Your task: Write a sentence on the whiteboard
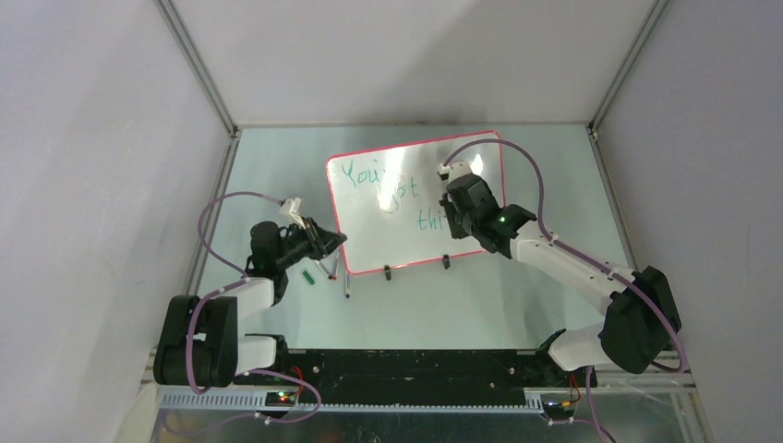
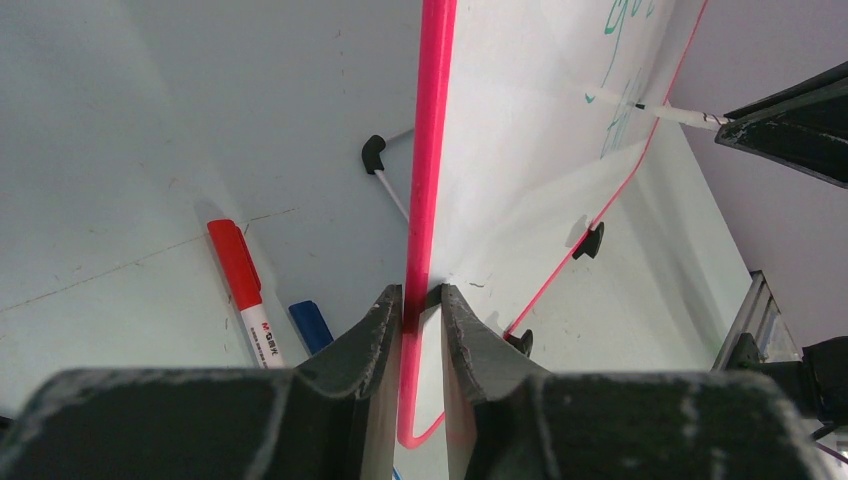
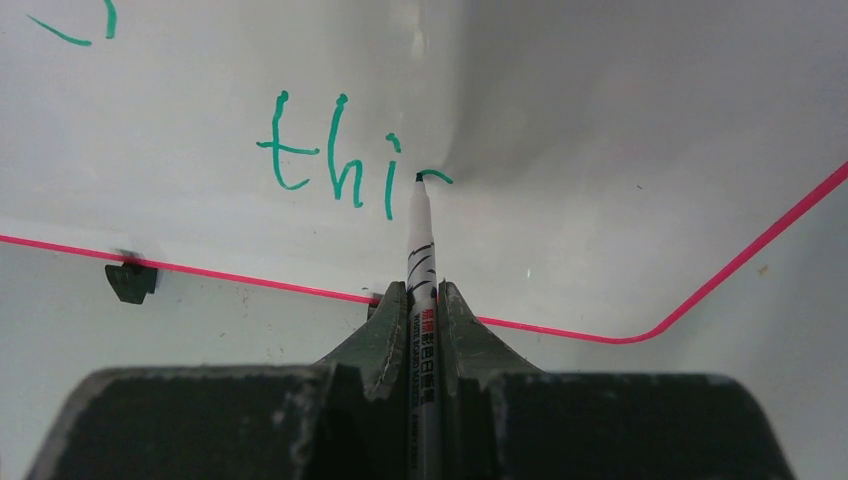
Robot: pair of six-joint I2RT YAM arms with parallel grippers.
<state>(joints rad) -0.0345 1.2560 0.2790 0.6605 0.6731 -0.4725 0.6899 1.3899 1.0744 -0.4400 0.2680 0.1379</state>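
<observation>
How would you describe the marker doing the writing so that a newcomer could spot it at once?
Find the whiteboard, then the teal letters "thi" near its lower rim. The marker is the white one clamped in the right gripper, tip on the board; the red-capped pen lies loose on the table.

Marker [image 2: 245, 295] left of whiteboard [image 1: 369, 231] (on table [image 1: 517, 305])

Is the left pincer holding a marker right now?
No, the left pincer is shut on the red rim of the whiteboard.
</observation>
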